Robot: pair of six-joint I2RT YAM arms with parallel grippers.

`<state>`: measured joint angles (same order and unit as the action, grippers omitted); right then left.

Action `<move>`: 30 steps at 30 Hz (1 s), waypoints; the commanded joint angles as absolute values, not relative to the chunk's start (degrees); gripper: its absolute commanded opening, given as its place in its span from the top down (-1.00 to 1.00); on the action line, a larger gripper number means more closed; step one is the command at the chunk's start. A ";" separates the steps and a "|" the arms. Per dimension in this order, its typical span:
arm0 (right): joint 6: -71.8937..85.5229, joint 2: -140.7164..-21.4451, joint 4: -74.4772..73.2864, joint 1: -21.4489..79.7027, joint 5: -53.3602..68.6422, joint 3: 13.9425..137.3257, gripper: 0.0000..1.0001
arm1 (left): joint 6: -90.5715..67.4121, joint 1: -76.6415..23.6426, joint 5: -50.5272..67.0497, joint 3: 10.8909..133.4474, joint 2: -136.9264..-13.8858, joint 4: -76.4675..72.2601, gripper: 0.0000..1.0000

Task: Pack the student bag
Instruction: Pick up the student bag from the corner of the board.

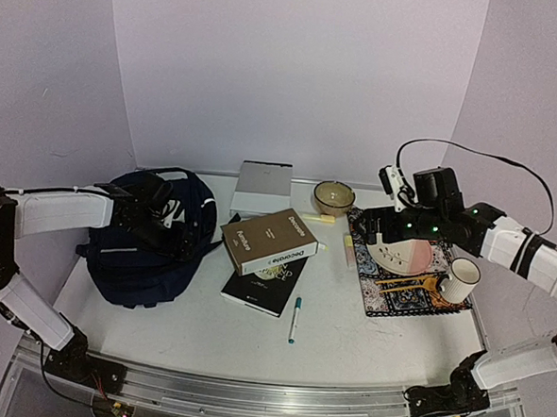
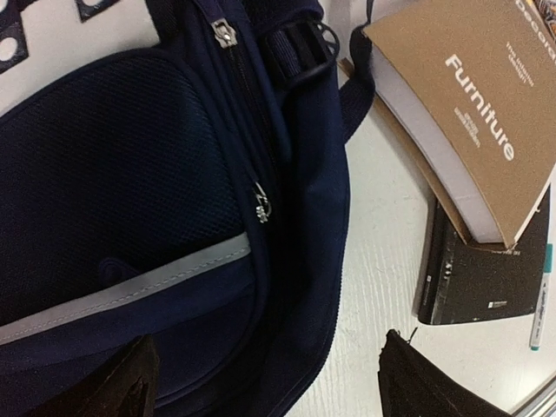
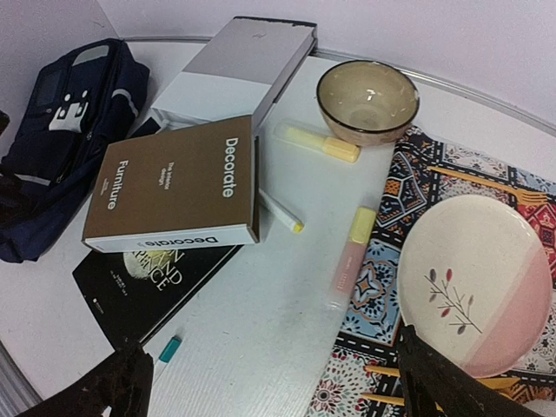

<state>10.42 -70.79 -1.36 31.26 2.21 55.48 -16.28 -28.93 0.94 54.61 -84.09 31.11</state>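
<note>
The student bag [image 1: 148, 253], dark navy with a grey stripe, lies at the left of the table. In the left wrist view the student bag [image 2: 130, 200] fills the left, with zipper pulls along its seam. My left gripper [image 1: 160, 215] hovers over the bag's right side. It is open [image 2: 269, 387], one finger over the fabric, the other over the bare table. My right gripper [image 1: 381, 236] hangs open above the table's right half [image 3: 278, 387], holding nothing. A brown book [image 1: 269, 241] rests on a black book [image 1: 264, 285] beside the bag.
A teal-capped pen [image 1: 294, 320] lies near the front. A white box [image 1: 261, 189] and a glass bowl [image 1: 334, 197] stand at the back. On the patterned mat [image 1: 387, 295] are a plate [image 1: 408, 254] and a mug [image 1: 459, 279]. Highlighters [image 3: 347, 256] lie beside the mat.
</note>
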 commanded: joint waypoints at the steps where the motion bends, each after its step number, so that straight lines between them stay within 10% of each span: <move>1: 12.71 -73.60 1.02 34.76 -2.03 59.55 -0.97 | -15.48 -30.95 -1.87 58.66 -87.35 34.13 -0.70; 10: 16.22 -80.52 1.32 41.15 -8.13 63.45 -0.97 | -14.77 -33.84 -3.35 60.14 -94.13 35.60 -0.20; 20: 16.51 -86.32 3.88 43.07 -4.91 67.07 -0.97 | -16.55 -34.37 -8.67 62.61 -92.31 38.56 0.98; 30: 15.33 -89.98 5.72 43.15 2.59 71.36 -0.97 | -18.01 -34.21 -19.95 74.35 -86.66 49.32 1.00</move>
<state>16.03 -88.86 3.88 42.85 -1.32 67.73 -16.59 -34.61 -11.15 66.62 -91.23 44.65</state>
